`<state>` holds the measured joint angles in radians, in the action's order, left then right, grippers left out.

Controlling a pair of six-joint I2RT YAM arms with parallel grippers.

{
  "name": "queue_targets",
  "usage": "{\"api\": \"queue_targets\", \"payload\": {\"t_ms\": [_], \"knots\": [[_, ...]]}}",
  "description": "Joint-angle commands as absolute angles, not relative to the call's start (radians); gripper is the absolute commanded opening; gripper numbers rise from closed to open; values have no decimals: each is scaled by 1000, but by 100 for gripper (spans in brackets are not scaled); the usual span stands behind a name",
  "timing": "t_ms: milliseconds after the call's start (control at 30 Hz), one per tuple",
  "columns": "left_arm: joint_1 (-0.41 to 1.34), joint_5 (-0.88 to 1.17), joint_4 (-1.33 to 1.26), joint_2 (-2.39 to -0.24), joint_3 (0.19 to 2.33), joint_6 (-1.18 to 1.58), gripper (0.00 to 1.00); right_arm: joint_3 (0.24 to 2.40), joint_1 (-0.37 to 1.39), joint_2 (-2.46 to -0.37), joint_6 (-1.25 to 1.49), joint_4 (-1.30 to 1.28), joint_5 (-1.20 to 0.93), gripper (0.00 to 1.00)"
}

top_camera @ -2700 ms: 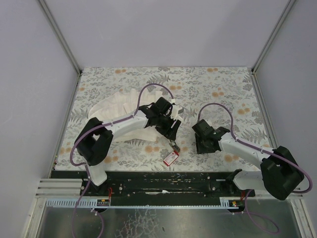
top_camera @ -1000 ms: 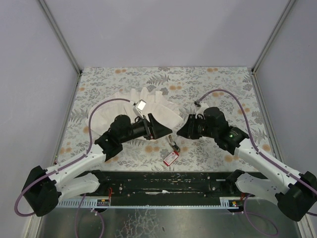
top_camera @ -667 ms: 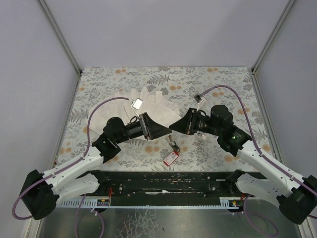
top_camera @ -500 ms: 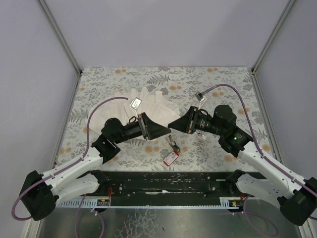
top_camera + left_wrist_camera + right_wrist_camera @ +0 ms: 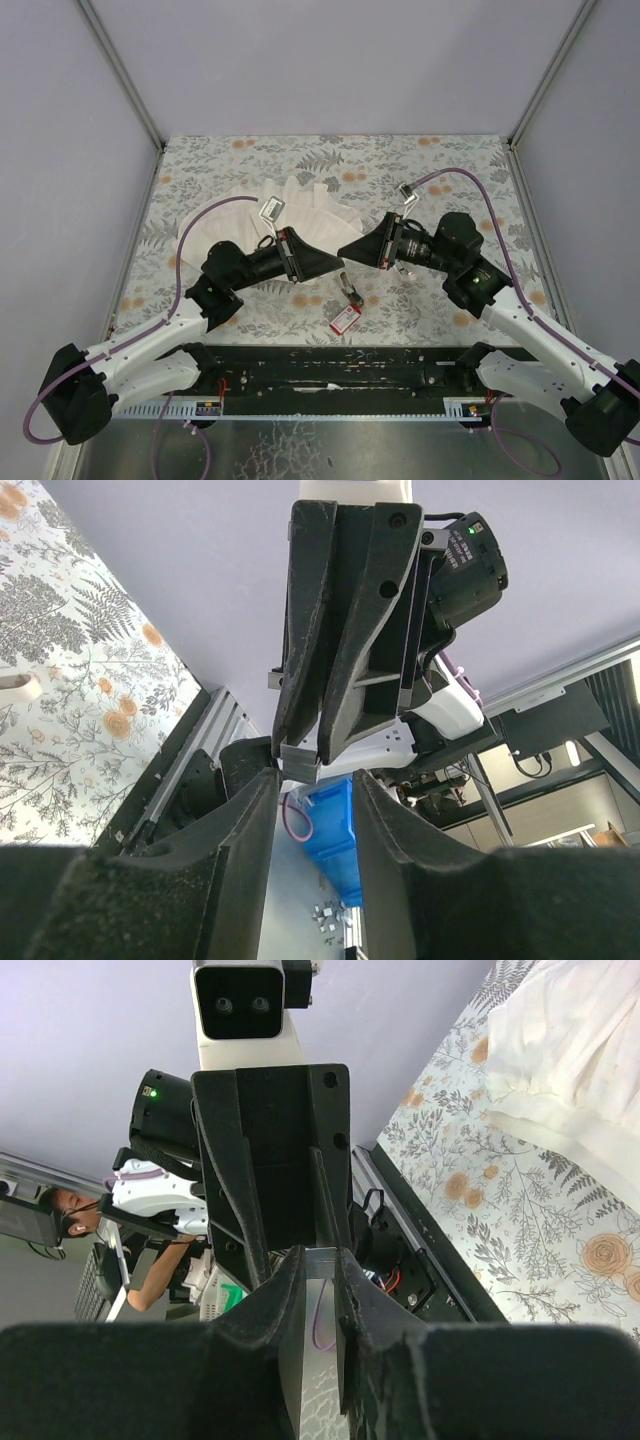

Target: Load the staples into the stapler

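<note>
My two arms meet tip to tip in the air over the middle of the table. My right gripper [image 5: 320,1256] is squeezed tight on the staple strip [image 5: 298,762], a small flat silvery piece pinched at the very ends of its fingers. My left gripper [image 5: 312,778] faces it head-on with its jaws part-way apart. The gap is wider than the strip, and the strip sits right at the mouth of that gap; I cannot tell whether either left finger touches it.

Below the meeting point, the stapler [image 5: 350,290] lies flat on the table, small and dark. The red box [image 5: 344,319] lies just beside it on the near side, white label up. Whether the two touch I cannot tell.

The table [image 5: 450,170] wears a pale covering printed with grey ferns and orange flowers. A big white pleated cloth [image 5: 310,208] is fanned out behind my left wrist, toward the far left of the surface. A black rail [image 5: 330,365] runs along the near edge where my bases are bolted, with a sheet of bare metal [image 5: 300,445] below it.

Plain lavender-grey walls [image 5: 320,60] close in the back and both sides, and slim aluminium posts [image 5: 120,70] rise at the far corners. Past the near edge, my left wrist camera catches a blue bin [image 5: 335,830] lower down.
</note>
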<state>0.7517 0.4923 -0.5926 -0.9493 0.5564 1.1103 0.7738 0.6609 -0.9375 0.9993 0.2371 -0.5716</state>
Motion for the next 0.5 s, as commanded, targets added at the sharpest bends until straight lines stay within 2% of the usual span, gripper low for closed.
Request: {"api": "queue_targets", "payload": {"t_ms": [0, 467], "knots": [[755, 509, -701, -953, 548, 1139, 33, 777, 666, -925, 1016, 310, -616, 20], [755, 490, -735, -960, 537, 1170, 21, 769, 666, -929, 1017, 313, -648, 20]]}}
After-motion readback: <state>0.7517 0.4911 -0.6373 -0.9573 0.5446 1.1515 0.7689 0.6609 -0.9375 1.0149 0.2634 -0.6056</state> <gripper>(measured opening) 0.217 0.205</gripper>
